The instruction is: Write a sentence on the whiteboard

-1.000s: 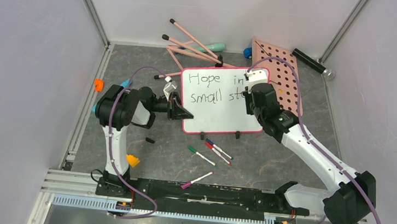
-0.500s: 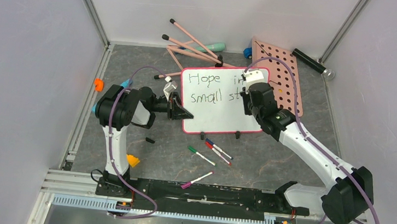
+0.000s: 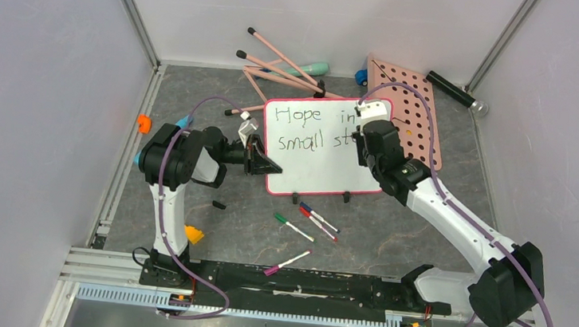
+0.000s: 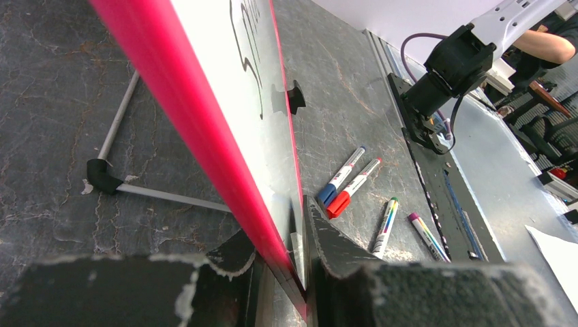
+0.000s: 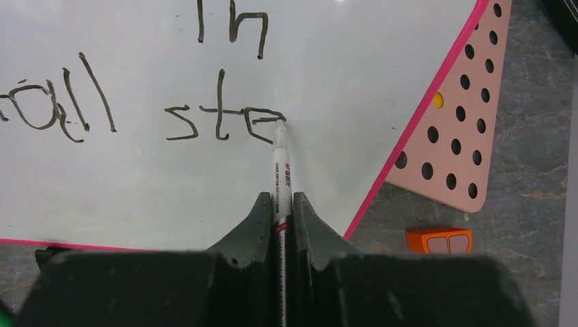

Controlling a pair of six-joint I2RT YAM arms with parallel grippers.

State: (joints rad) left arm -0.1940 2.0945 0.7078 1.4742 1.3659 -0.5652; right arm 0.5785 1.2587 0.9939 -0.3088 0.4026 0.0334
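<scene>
Right wrist view: the right gripper (image 5: pixel 278 204) is clamped on a marker (image 5: pixel 281 160), its tip touching the whiteboard (image 5: pixel 354 68) at the end of "ste" in the sentence (image 5: pixel 221 124). The left gripper (image 4: pixel 283 235) pinches the whiteboard's pink rim. The whiteboard sits mid-table, its right corner overlapping the pegboard (image 5: pixel 463 136).

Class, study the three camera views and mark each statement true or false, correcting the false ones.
1. The right gripper holds a marker with its tip on the whiteboard. True.
2. The left gripper hangs open, clear of the board. False: it clamps the whiteboard's edge.
3. The sentence so far ends in "ste". True.
4. The loose markers lie on the whiteboard. False: they lie on the table beside it.
</scene>
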